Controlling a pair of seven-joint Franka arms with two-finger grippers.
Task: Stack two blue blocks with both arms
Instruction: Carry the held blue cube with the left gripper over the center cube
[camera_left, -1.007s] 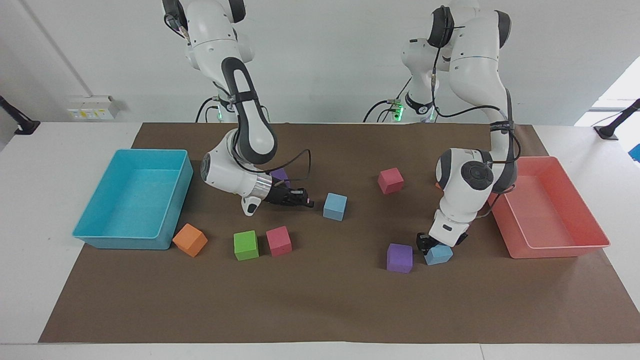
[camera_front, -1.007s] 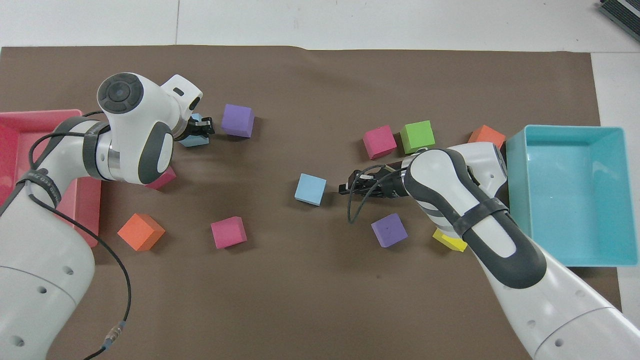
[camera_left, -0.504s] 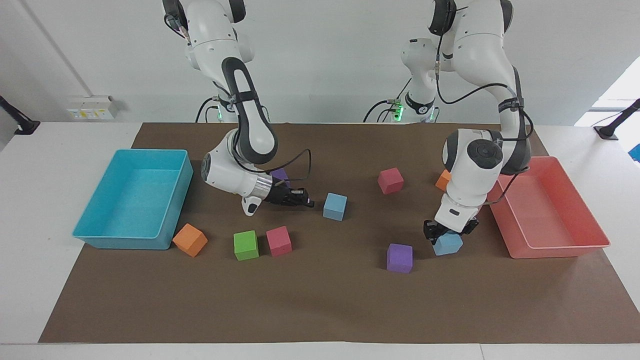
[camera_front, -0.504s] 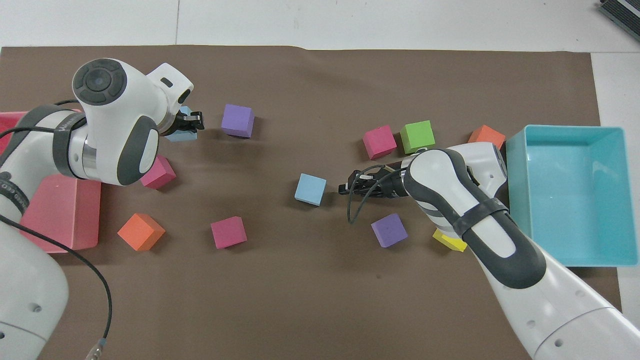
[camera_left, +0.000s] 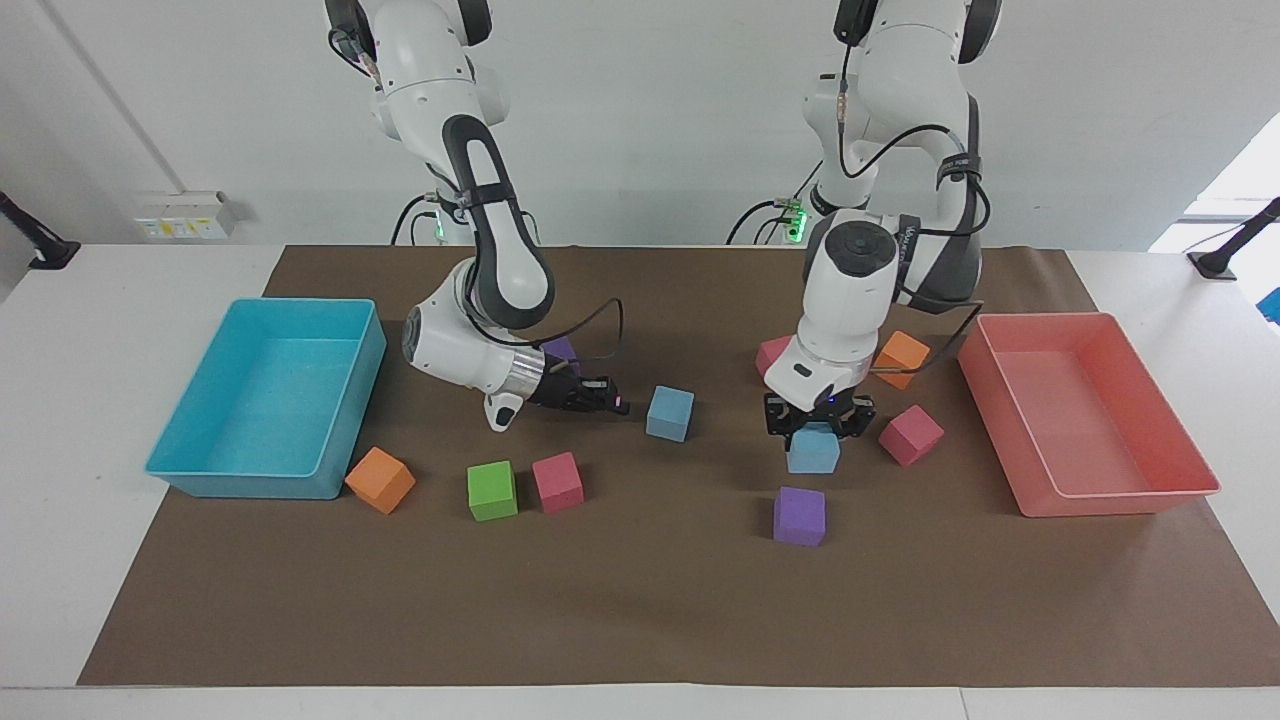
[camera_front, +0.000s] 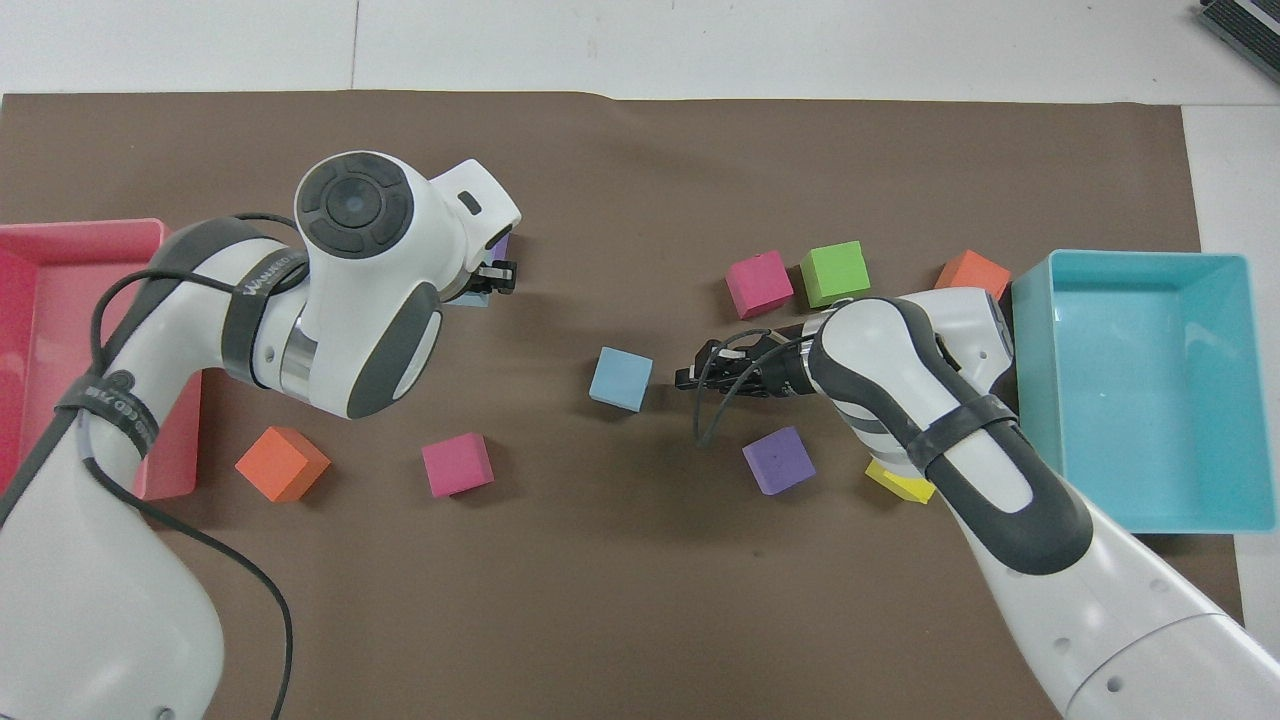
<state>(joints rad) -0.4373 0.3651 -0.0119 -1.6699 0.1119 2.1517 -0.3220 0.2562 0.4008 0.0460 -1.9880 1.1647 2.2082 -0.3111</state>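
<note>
Clamped in the left gripper (camera_left: 817, 428), one blue block (camera_left: 813, 450) could be dropped off-centre onto the other blue block (camera_left: 670, 412) at nine o'clock; the right gripper (camera_left: 612, 403), fingers together, could be struck.

A plain white wall (camera_left: 650, 120) rises at twelve o'clock of the white worktop (camera_left: 100, 330), which carries a brown mat (camera_left: 650, 600).

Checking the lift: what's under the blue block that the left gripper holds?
The held blue block hangs in the left gripper over bare brown paper, beside the purple cube. Its underside is hidden.
</note>
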